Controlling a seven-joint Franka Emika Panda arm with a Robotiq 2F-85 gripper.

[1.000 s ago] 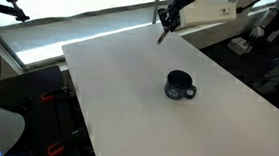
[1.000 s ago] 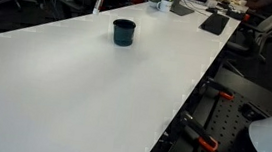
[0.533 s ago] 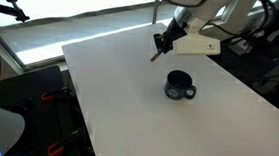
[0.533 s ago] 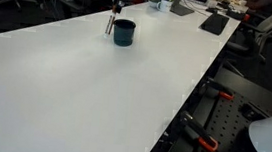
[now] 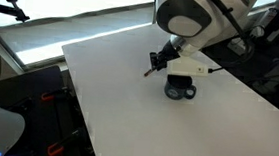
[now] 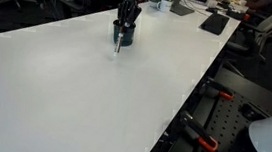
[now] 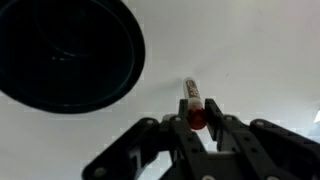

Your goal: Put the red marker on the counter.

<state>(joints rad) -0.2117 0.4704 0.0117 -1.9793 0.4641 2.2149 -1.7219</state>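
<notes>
gripping the red marker [image 7: 191, 100], the pincer [image 7: 198, 123] was held closed over the desk [image 6: 74, 95], just beside the dark mug [image 7: 60, 50].

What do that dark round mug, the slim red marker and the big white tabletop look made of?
The dark round mug: probably glazed ceramic or plastic; faint sheen inside, can't tell which. The slim red marker, held in the gripper: likely plastic, with a smooth, slightly shiny barrel. The big white tabletop: seemingly matte laminate, flat and uniform, no grain.
</notes>
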